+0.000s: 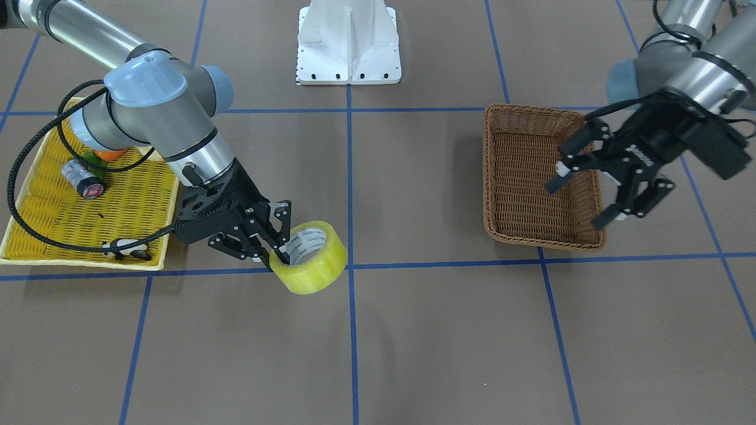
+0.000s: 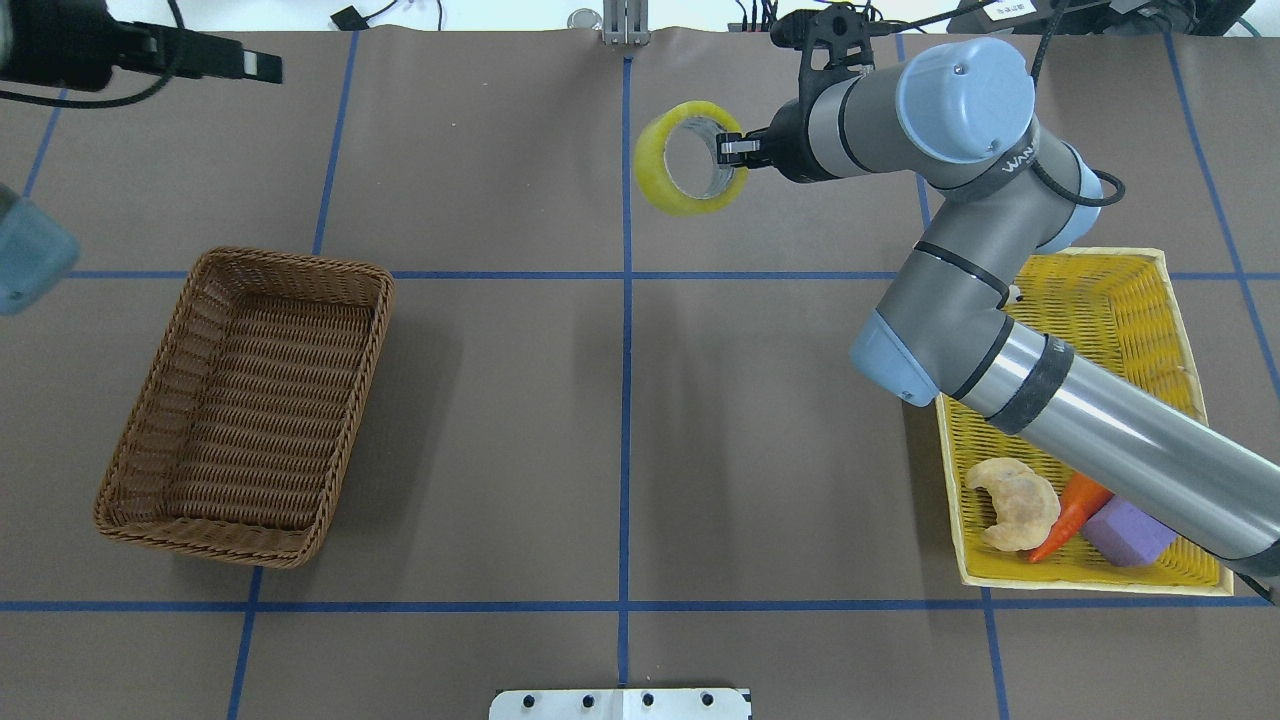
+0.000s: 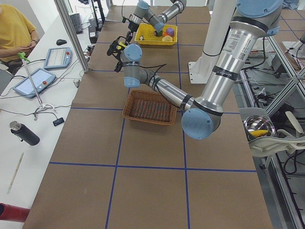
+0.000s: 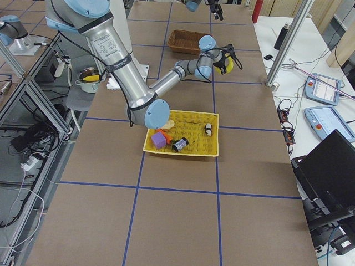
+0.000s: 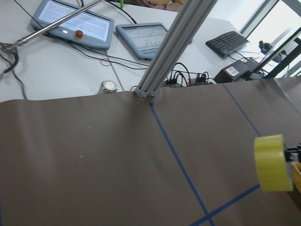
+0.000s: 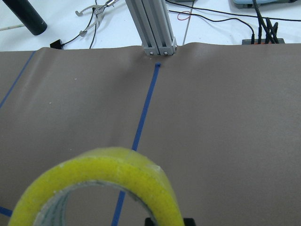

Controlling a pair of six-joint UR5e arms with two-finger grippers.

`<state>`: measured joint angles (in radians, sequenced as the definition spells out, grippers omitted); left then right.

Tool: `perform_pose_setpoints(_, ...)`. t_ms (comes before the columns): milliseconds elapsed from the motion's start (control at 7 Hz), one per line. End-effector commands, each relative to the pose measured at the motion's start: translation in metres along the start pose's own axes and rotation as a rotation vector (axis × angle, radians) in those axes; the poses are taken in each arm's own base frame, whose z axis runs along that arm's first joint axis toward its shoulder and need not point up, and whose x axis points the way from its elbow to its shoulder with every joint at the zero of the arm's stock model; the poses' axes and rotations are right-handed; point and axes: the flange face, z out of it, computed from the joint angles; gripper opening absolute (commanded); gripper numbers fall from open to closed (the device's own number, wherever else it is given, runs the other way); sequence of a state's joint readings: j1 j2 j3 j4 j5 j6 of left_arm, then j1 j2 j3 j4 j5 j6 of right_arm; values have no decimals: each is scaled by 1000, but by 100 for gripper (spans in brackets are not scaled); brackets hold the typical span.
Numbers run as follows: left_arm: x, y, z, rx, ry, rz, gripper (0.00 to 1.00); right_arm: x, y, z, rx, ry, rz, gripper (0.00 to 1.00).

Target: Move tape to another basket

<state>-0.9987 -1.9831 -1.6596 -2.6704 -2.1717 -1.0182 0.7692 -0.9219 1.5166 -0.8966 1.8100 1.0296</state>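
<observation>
Tape (image 1: pixel 310 257) here is a wide ring of translucent yellow film, glossy on its outer face and wound on a grey-white printed core. It hangs tilted in the air above the matte brown table (image 1: pixel 413 342), near the central blue line. It is between the yellow tray (image 1: pixel 77 264) and the basket (image 1: pixel 489 177), well apart from both. The right gripper (image 1: pixel 276 251) pinches the ring's wall, one black finger inside the core and one outside. The basket is deep and rectangular with rounded corners, its brown wicker tightly woven under a braided rim. The left gripper (image 1: pixel 577 203) hovers over the basket's side with its jaws spread wide. The shallow tray is a bright yellow open weave. In it lie a silver-and-black cylinder (image 1: pixel 82 180), a pale croissant-shaped piece (image 2: pixel 1012 503), an orange carrot (image 2: pixel 1072 512) and a purple block (image 2: pixel 1128 532).
</observation>
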Motion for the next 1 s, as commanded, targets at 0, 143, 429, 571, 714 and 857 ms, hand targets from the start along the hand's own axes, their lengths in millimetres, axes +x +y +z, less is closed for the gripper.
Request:
perform_pose_setpoints(0,54,15,40,-21,118,37,99,-29,-5,-5,12,-44,-13,0)
perform_pose_setpoints(143,71,22,57,-3,126,39,99,-45,-5,-8,14,-68,-21,0)
perform_pose_setpoints(429,80,29,76,1,126,34,99,-64,20,-10,45,-195,-16,0)
perform_pose_setpoints(571,76,29,79,-4,118,29,99,-77,29,-14,41,-220,-5,0)
perform_pose_setpoints(714,71,30,84,-11,107,23,99,-87,45,-18,57,-230,-4,0)
perform_pose_setpoints(857,69,30,86,-13,103,19,99,-88,58,-22,69,-230,-5,0)
